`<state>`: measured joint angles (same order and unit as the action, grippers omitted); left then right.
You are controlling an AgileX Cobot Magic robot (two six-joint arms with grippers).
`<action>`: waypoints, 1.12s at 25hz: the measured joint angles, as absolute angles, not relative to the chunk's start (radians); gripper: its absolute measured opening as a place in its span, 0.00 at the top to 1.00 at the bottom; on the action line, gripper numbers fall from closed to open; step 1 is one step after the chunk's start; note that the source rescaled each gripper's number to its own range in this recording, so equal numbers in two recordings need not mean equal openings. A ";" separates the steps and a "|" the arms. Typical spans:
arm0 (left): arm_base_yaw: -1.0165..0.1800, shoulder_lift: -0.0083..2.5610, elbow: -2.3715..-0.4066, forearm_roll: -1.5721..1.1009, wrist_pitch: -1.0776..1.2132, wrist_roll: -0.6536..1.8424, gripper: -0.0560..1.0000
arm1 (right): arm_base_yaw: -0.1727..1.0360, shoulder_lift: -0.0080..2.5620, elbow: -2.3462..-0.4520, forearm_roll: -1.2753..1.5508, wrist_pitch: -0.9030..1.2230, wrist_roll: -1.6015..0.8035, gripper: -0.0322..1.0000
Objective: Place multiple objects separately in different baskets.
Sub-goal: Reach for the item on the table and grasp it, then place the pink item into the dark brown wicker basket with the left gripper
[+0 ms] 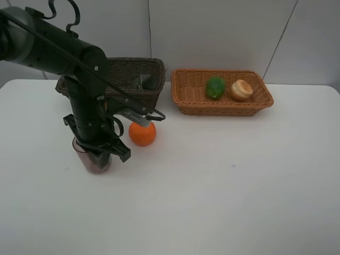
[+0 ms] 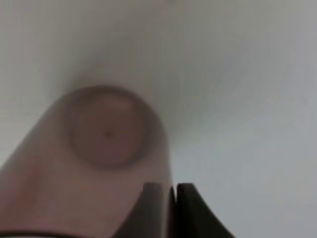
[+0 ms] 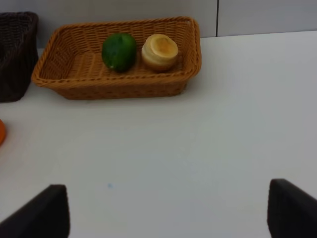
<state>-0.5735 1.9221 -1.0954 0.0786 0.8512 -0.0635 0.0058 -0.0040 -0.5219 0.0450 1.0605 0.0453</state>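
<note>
The translucent purple cup (image 1: 94, 162) stands on the white table at the left. My left gripper (image 1: 102, 155) is shut on its rim, one finger (image 2: 154, 208) inside the wall and the other outside; the left wrist view looks down into the cup (image 2: 106, 126). The orange (image 1: 142, 133) lies just right of the gripper, apart from it. The light orange-tan basket (image 1: 183, 101) holds the green lime-like fruit (image 1: 215, 87) and the peach-like fruit (image 1: 241, 90). The dark brown basket (image 1: 154, 66) holds a dark, partly hidden item (image 1: 141, 82). My right gripper (image 3: 168, 210) is open over bare table. The pink bottle is out of view.
In the right wrist view the tan basket (image 3: 114, 87) with the lime (image 3: 119, 51) and the peach-like fruit (image 3: 159, 51) lies ahead, the dark basket (image 3: 17, 54) beside it, and a sliver of the orange (image 3: 1, 133) at the edge. A wall stands behind the table.
</note>
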 joint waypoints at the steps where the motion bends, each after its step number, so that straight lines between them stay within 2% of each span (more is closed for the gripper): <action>1: -0.574 1.922 -1.095 0.079 0.855 -0.064 0.92 | 0.006 -0.004 -0.522 0.045 1.061 0.045 0.17; 2: -0.574 1.922 -1.095 0.080 0.862 -0.064 0.95 | 0.006 -0.004 -0.522 0.045 1.061 0.045 0.17; 21: -0.574 1.922 -1.095 0.080 0.874 -0.064 0.95 | 0.006 -0.004 -0.522 0.046 1.061 0.045 0.17; 28: -0.574 1.844 -1.095 0.080 0.893 -0.064 0.95 | 0.006 -0.004 -0.522 0.046 1.061 0.045 0.17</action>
